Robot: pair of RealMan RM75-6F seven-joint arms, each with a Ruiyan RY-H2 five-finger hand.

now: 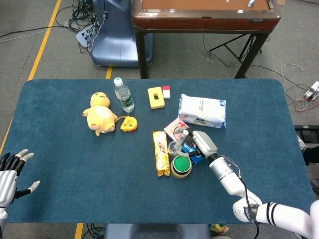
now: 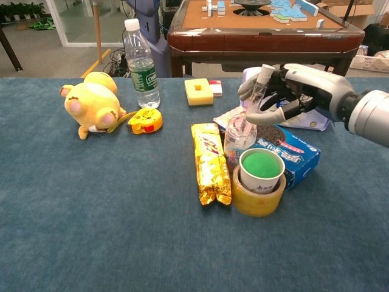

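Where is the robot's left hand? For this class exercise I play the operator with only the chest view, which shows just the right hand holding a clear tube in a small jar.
Observer: In the head view the left hand is by the table's left edge, near the front corner, with its fingers apart and nothing in them.
Operator: What is the white pack behind the right hand? I see only bits of it.
Observer: The head view shows the whole white tissue pack. It lies flat, further back than the right hand that holds the clear tube, and apart from that hand.
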